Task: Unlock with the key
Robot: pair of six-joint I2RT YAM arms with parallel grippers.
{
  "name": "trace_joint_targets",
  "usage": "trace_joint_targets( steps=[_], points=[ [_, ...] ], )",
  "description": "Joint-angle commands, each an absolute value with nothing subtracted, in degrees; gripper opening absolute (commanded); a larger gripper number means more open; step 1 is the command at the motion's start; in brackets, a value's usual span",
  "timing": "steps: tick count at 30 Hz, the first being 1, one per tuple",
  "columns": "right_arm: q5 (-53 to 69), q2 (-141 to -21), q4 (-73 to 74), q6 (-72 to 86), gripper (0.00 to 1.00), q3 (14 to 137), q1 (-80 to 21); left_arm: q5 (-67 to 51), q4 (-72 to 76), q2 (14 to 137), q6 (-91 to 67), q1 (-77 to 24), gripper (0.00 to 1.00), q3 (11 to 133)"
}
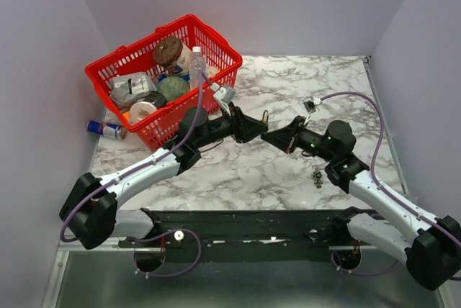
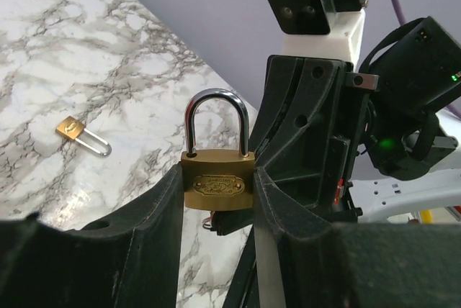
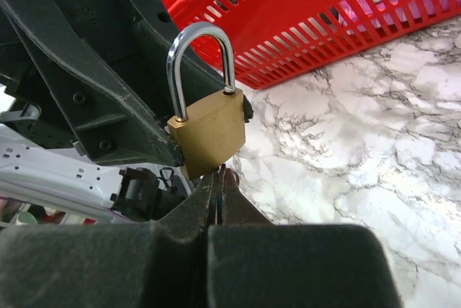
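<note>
One brass padlock (image 3: 212, 132) is clamped upright by the left gripper (image 2: 218, 200) — the right gripper (image 3: 218, 178) is held shut just beneath it.

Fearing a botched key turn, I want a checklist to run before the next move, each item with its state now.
1. Body of the padlock clamped in the left gripper, shackle up: ok.
2. Both shackle legs seated in the body, not yet unlocked: ok.
3. Tips of the right gripper shut, right under the padlock: ok.
4. Whether the key sits in the keyhole: cannot tell; the padlock's underside is hidden.
5. Clearance from the red basket: ok.
</note>
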State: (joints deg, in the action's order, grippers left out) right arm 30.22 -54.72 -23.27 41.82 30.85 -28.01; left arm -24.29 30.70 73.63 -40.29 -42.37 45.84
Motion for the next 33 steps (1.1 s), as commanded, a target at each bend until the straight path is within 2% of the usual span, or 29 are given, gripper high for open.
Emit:
trace_joint_targets(
  steps=[1,4,8,10,11,14,17,23,33],
  points=[
    [24.1,-52.7,-18.7,36.4,0.04,33.7,-26.8,-27.1,25.1,72.5,-39.5,-43.4,0.0,46.3],
    [24.1,-51.2,-14.4,34.2,0.18,34.4,-26.8,-25.1,22.1,72.7,-39.3,-42.5,0.0,47.1],
    [23.6,-49.4,-9.9,31.9,0.45,33.8,-26.8,-23.8,19.4,72.9,-38.5,-41.6,0.0,47.5],
    [23.1,-48.0,-7.4,31.4,0.51,33.5,-26.8,-23.3,18.5,72.7,-37.8,-41.1,0.0,48.0],
    [22.9,-47.6,-6.6,30.8,0.6,33.6,-26.8,-23.3,18.0,72.5,-37.4,-41.0,0.0,48.1],
    [23.3,-45.7,-4.0,29.1,0.73,35.2,-26.8,-26.4,15.4,72.5,-33.4,-40.9,0.0,49.8],
    [25.5,-44.9,-0.6,25.9,0.83,37.8,-26.8,-32.1,12.1,72.0,-27.8,-40.9,0.0,51.3],
    [38.6,-48.3,4.6,16.4,0.84,44.4,-26.8,-48.8,5.5,70.5,-18.6,-40.9,0.0,51.2],
    [59.0,-52.9,6.7,11.3,0.84,48.3,-26.9,-60.8,5.2,71.4,-17.8,-40.8,0.0,52.2]
  ],
)
